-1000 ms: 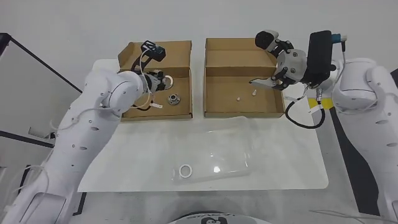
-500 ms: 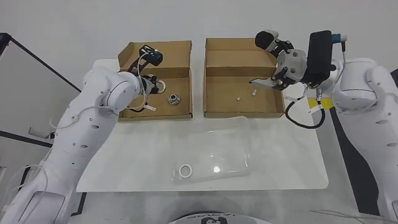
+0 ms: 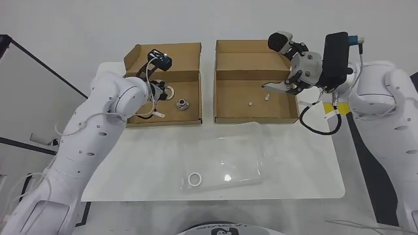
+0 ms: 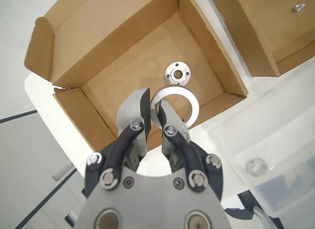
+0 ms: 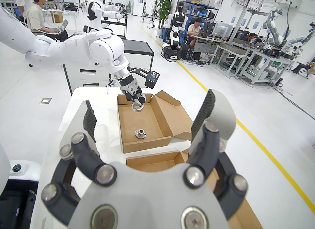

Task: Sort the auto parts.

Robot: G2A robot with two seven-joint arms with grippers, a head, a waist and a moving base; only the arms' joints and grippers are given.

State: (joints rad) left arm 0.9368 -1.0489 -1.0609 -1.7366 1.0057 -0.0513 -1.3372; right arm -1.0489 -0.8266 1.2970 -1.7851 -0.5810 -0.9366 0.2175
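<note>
While the left hand (image 4: 153, 103) pinches the silver metal ring (image 4: 193, 106) by its wall, its bore faces down into the brown cardboard box (image 4: 118, 30). The right hand (image 5: 150, 103) is spread.

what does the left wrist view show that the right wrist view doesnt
Left wrist view: a small collar in the clear tray, and bolts in the second cardboard box. Right wrist view: the open right end effector. Both: the left end effector pinching the big ring over the first cardboard box, with a flanged disc on its floor.
</note>
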